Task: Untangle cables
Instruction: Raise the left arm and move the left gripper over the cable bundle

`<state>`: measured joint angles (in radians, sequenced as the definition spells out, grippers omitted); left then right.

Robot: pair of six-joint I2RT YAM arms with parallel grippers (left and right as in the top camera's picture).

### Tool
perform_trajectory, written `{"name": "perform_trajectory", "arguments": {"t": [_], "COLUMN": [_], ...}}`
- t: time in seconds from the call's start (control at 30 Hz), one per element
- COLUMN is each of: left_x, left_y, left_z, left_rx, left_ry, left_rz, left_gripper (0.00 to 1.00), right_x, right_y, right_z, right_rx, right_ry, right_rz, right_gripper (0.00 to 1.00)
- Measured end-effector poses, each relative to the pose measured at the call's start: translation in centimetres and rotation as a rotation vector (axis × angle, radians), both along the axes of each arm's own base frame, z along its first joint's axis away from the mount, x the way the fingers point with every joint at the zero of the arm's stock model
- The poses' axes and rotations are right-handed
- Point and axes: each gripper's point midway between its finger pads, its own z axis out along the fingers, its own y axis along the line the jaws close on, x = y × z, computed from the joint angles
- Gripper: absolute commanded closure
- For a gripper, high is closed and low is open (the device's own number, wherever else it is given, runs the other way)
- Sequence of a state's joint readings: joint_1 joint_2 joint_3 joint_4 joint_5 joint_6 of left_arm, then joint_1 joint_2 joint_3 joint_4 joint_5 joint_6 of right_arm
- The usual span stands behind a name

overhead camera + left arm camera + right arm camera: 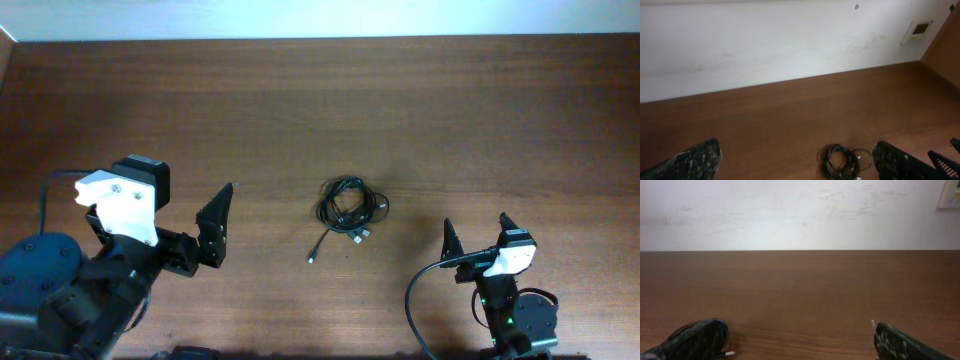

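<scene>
The cables point(350, 205) are thin black cords coiled in one tangled bundle at the middle of the wooden table. One loose end with a small plug trails down-left point(313, 257), and silver-tipped plugs lie at the bundle's lower edge. My left gripper point(222, 225) is open and empty, well to the left of the bundle. In the left wrist view the bundle point(840, 161) lies between the wide-apart fingers point(797, 165), nearer the right one. My right gripper point(477, 232) is open and empty, to the lower right of the bundle. In the right wrist view point(800, 342) part of the bundle and a silver plug point(727, 354) show by the left finger.
The brown wooden table point(400, 110) ends at a white wall point(800, 215) along its far edge. The right arm's thick black cable point(415, 300) loops near the front edge. A wall panel point(919, 30) hangs at the far right.
</scene>
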<state>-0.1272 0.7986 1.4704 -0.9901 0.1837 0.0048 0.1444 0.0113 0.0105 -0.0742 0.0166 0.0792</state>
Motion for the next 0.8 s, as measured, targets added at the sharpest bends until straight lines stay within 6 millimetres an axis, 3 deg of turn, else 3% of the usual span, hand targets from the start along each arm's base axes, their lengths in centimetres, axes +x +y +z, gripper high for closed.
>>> {"name": "perform_trajectory", "arguments": {"t": [0.43,0.7,0.8], "left_x": [-0.9,-0.9,-0.9], "left_y": [0.1,0.1,0.1], "left_z": [-2.2,-2.2,-2.3], "left_rx": [0.012,0.012,0.012], "left_ry": [0.098,0.097,0.102], "left_rz": [0.0,0.0,-0.001], "left_gripper": [0.01,0.02,0.53], "right_x": [0.0,0.0,0.0], "right_y": [0.0,0.0,0.0], "right_z": [0.0,0.0,0.0], "right_rx": [-0.001,-0.001,-0.001], "right_ry": [0.001,0.001,0.001], "right_rz": [0.0,0.0,0.0], "right_gripper": [0.02,0.02,0.02]}}
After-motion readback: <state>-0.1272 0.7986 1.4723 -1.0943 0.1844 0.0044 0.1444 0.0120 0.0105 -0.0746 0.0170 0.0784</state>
